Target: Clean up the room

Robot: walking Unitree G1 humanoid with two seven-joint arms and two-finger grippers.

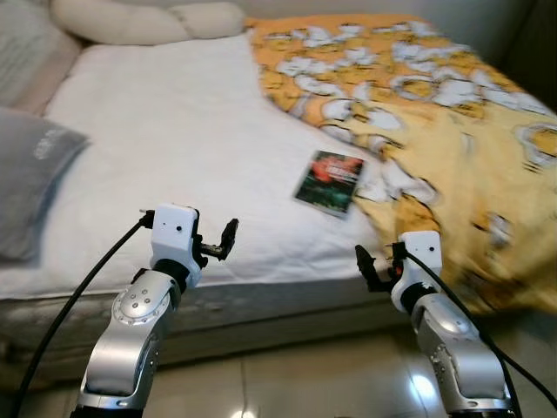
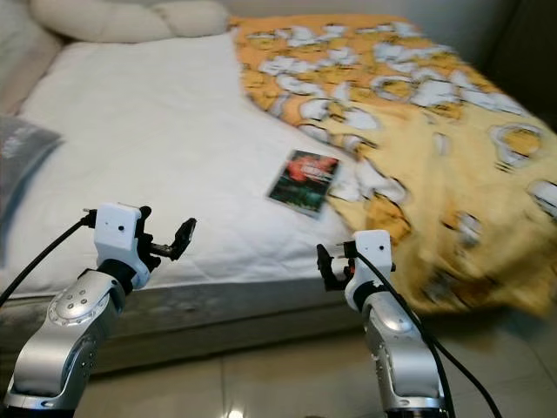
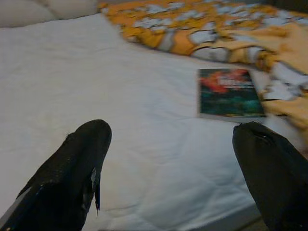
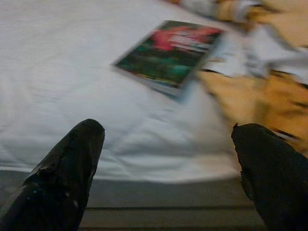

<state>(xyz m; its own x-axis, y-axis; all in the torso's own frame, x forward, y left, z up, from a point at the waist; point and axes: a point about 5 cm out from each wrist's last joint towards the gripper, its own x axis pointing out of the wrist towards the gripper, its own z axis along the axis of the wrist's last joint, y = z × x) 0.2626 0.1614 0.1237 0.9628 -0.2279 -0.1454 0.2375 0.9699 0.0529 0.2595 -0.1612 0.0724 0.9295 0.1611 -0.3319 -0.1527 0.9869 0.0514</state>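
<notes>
A dark book (image 1: pixel 329 180) with a red and green cover lies flat on the white bed sheet (image 1: pixel 174 148), its far edge against the rumpled orange and yellow blanket (image 1: pixel 435 113). My left gripper (image 1: pixel 219 243) is held up at the bed's front edge, left of the book, open with nothing between its fingers (image 3: pixel 72 168). My right gripper (image 1: pixel 372 264) hangs at the same edge, below and right of the book, also open and empty. In the wrist views the book (image 3: pixel 228 93) (image 4: pixel 168 50) sits ahead of each pair of fingers.
A grey pillow (image 1: pixel 26 174) lies at the left of the bed, cream pillows (image 1: pixel 148 19) along the head. The blanket drapes over the right front corner. Shiny beige floor tiles (image 1: pixel 287 379) run below the mattress side.
</notes>
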